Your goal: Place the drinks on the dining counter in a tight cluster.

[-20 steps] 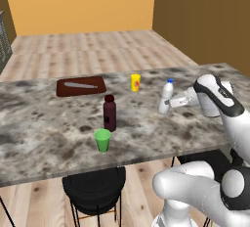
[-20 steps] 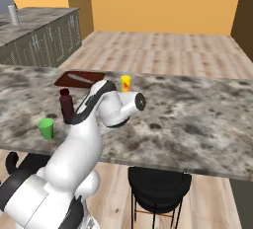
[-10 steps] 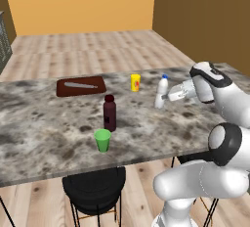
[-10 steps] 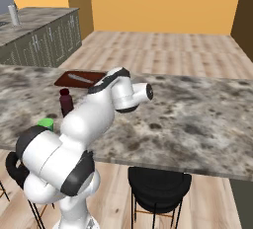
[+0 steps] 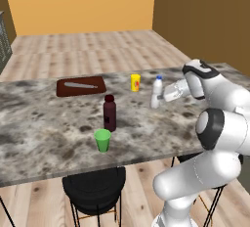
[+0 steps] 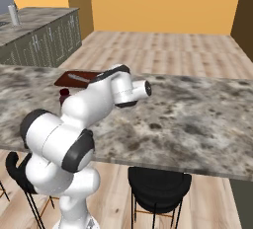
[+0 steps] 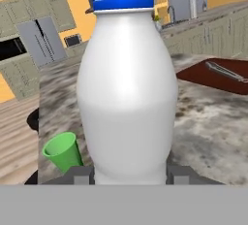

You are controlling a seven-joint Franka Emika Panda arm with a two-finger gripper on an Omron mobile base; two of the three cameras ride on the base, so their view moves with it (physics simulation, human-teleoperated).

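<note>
Grey-brown marbled stone dining counter, left base view: the two-finger gripper is clamped on the small white blue-capped water bottle, upright near the yellow cup; the tall maroon bottle stands just behind the green cup — a dark red cutting board lies farther back. Right base view: the white arm covers most of the maroon bottle. Hand view: both fingertips press the water bottle's sides — the green cup sits lower left.
</note>
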